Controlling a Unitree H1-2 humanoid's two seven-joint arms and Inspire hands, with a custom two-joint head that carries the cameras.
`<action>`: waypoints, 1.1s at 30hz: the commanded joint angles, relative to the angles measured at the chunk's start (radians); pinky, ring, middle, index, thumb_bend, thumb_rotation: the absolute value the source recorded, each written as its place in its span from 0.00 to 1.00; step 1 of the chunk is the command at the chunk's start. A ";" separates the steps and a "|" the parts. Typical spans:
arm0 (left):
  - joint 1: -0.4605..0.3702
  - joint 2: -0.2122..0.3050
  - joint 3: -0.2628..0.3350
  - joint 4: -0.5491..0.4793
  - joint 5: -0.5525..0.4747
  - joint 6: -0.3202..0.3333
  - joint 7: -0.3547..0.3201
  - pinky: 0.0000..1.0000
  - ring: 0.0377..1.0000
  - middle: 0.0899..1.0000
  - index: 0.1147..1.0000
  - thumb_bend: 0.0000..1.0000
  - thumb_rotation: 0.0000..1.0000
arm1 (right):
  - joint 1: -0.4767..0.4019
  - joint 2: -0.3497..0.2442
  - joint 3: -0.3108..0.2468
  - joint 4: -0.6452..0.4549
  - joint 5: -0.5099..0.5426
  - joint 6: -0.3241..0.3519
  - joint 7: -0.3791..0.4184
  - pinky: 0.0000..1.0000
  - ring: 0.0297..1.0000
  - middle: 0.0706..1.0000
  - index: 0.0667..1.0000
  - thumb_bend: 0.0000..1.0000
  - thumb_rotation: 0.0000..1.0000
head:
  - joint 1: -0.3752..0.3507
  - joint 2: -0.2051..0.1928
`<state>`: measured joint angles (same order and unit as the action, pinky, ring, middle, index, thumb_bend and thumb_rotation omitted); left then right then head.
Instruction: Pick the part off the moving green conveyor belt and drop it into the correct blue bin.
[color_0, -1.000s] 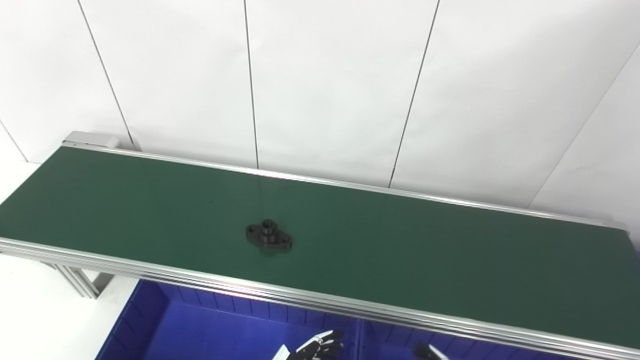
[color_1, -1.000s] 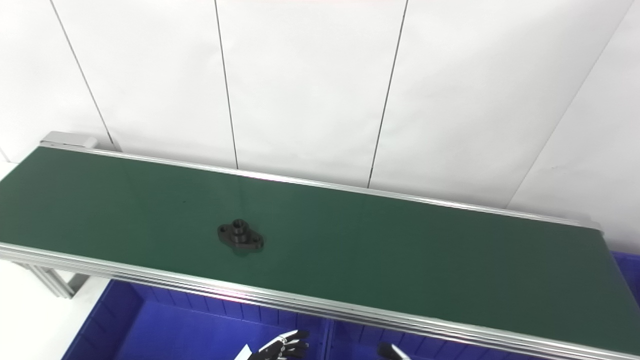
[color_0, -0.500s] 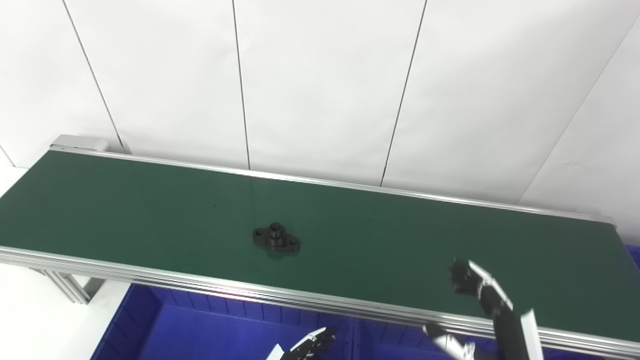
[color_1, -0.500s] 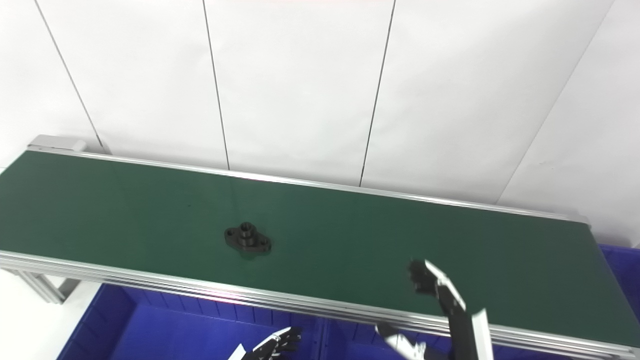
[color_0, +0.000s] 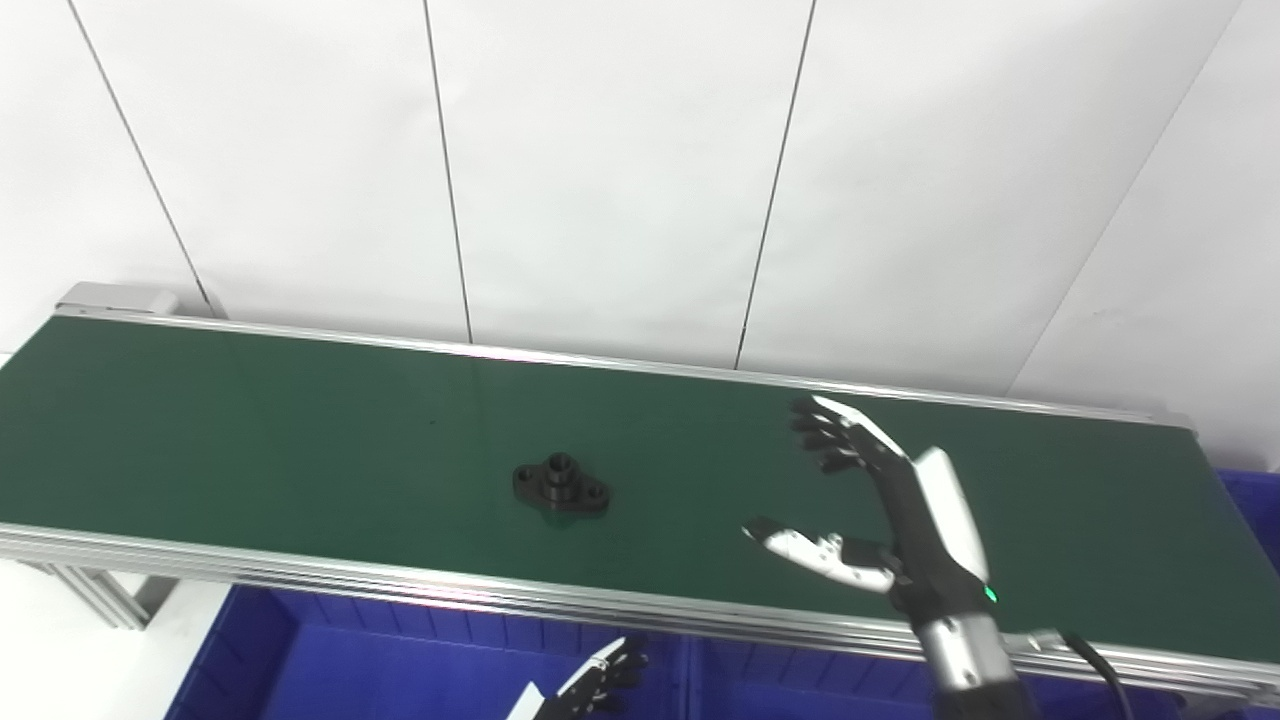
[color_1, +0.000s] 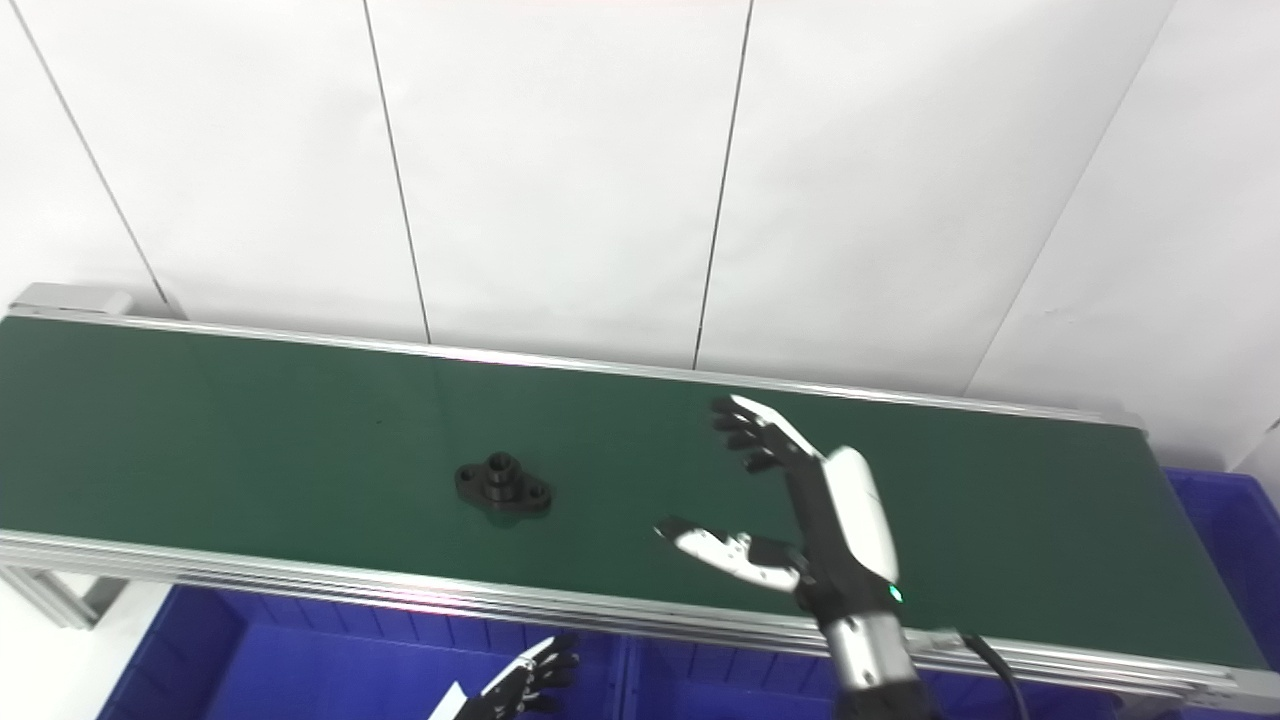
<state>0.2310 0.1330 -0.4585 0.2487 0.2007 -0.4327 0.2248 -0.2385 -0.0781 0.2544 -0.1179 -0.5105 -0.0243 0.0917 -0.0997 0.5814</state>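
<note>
On the long green conveyor belt (color_0: 300, 420), a black flanged metal part (color_0: 561, 486) is seen well left of the empty right hand (color_0: 880, 510), fingers (color_0: 825, 435) spread wide; the left hand (color_0: 595, 685) is seen below, grasp undeterminable.

You've got one black part (color_0: 561, 485) lying flat on the green conveyor belt (color_0: 300, 430), a bit left of the belt's middle and nearer the front rail than the back one. It's a flanged piece: an oval base plate with a short round hub standing up from its centre, hub bore facing up, and a round hole in each ear to either side. The long axis runs roughly along the belt, tilted slightly. Nothing touches it. The belt is dark green, framed by silver rails, running left to right. Below the front rail you see the blue bins (color_0: 420, 670), with a divider wall between two of them; another blue bin (color_1: 1225, 530) sits at the belt's right end.
</note>
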 joint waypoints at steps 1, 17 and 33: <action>0.007 0.006 0.015 -0.044 -0.014 -0.037 -0.011 0.77 0.84 0.87 0.90 0.65 0.49 | -0.074 0.016 0.015 0.012 -0.029 0.032 0.008 0.66 0.72 0.72 0.77 0.76 0.32 | -0.013 0.009; 0.019 0.009 0.065 -0.059 -0.034 -0.037 -0.045 0.74 0.81 0.82 0.90 0.66 0.55 | -0.309 0.048 0.104 0.322 -0.117 0.079 0.026 0.63 0.70 0.74 0.76 0.80 0.32 | -0.096 0.048; 0.027 0.022 0.082 -0.067 -0.051 -0.037 -0.068 0.70 0.78 0.80 0.88 0.70 0.51 | -0.408 0.029 0.211 0.539 -0.205 0.086 0.040 0.68 0.74 0.77 0.77 0.80 0.32 | -0.089 0.059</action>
<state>0.2583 0.1515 -0.3788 0.2090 0.1649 -0.4332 0.1687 -0.5978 -0.0519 0.4647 0.4331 -0.7106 0.0686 0.1487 -0.1887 0.6412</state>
